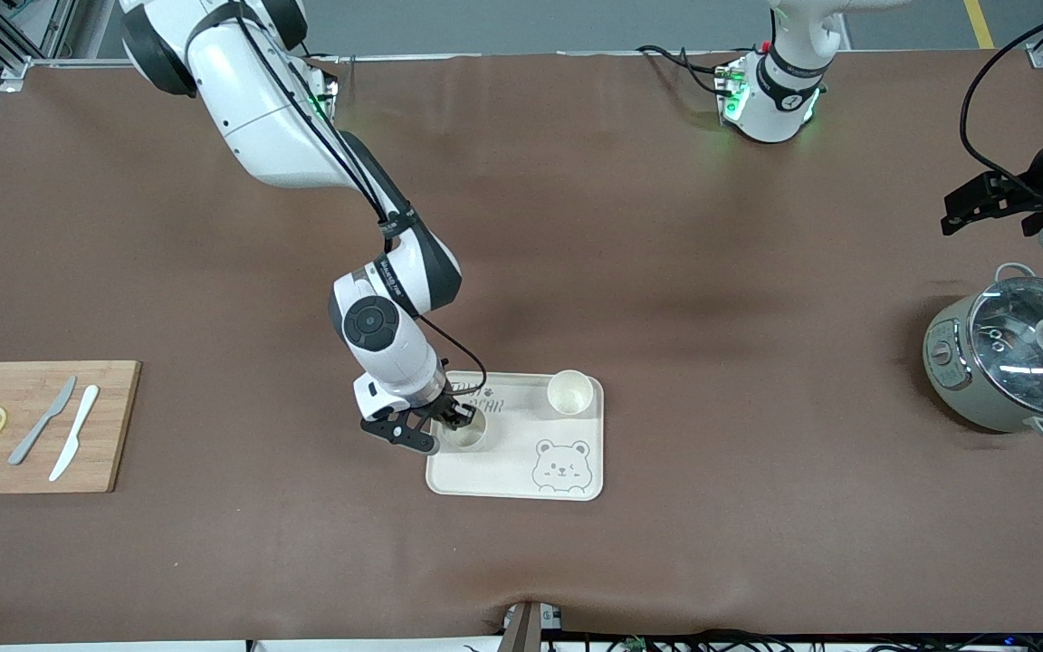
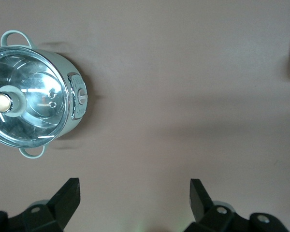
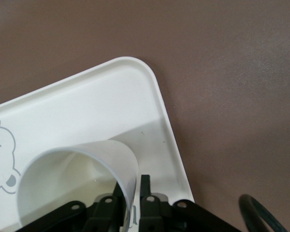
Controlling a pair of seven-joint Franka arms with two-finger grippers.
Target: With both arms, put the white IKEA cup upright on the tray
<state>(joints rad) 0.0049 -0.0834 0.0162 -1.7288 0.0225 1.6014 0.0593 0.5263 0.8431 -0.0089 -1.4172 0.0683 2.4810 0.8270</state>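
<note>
The right gripper (image 1: 451, 426), low in frame, opens around the cup (image 3: 77, 181) wall on the tray (image 1: 576, 484); release gently, lift straight. Left gripper (image 2: 134, 200) waits, jaws apart.

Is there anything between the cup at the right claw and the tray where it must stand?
Nothing visible. The cup already stands upright on the tray, with the right claw at its rim. A second cup stands apart.

Cream tray (image 1: 576, 453) with grey bear-face drawing; white cup (image 3: 77, 179); brown table (image 1: 666, 226); black right gripper (image 3: 133, 200).
</note>
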